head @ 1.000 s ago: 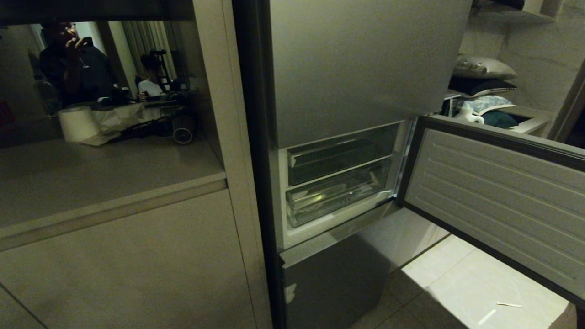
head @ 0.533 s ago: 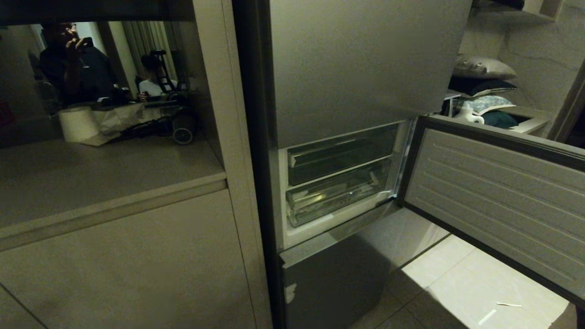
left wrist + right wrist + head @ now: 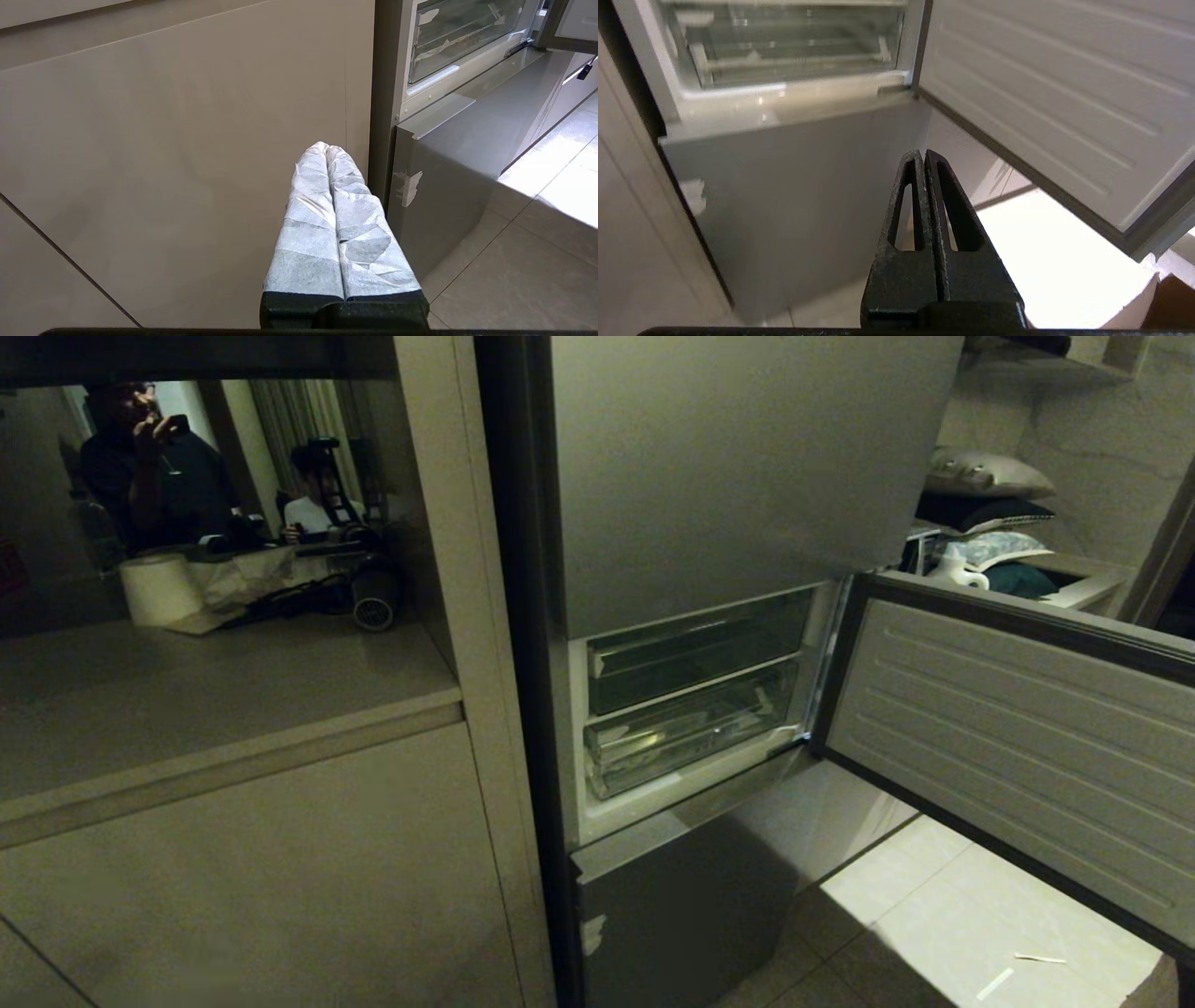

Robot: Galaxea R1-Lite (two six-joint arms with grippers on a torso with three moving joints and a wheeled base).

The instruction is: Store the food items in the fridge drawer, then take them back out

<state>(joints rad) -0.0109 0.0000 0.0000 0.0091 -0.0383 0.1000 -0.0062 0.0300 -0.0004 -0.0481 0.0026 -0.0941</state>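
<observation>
Fridge drawer (image 3: 686, 742) sits pushed in, low in the open compartment, under the darker tray drawer (image 3: 686, 663), with the door (image 3: 1008, 747) swung right. No food in sight. Left hand (image 3: 328, 148) and right hand (image 3: 921, 153) are both pinched closed, empty, below the compartment. I'd open the right one, hook the clear front lip, and pull straight.

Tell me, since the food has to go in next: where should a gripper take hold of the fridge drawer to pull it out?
Probably the top edge of the fridge drawer's clear front lip, near its middle, approached straight from the front. The lip stands tall and runs nearly fridge-wide, so a centred pull should slide it evenly. The open door hangs to the right, leaving the front free. No handle is discernible.
</observation>
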